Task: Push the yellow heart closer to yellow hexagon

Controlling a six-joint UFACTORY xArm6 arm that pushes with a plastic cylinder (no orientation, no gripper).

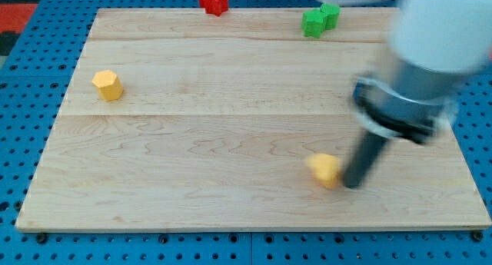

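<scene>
touching my tip (352,184) on its left, yellow heart (326,170) sits well apart from yellow hexagon (108,84); no jaws here

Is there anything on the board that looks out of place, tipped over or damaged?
Nothing stands out. The yellow heart lies flat beside my tip; the yellow hexagon, red block and green block look intact.

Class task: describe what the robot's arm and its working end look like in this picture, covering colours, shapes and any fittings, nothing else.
The arm is a bulky, rounded, pale grey-white body, blurred at the view's top right. Below it sits a dark grey collar ring. From that a straight dark rod narrows down to my tip. No cables, markings or labels can be made out, and there is no jawed end effector.
</scene>
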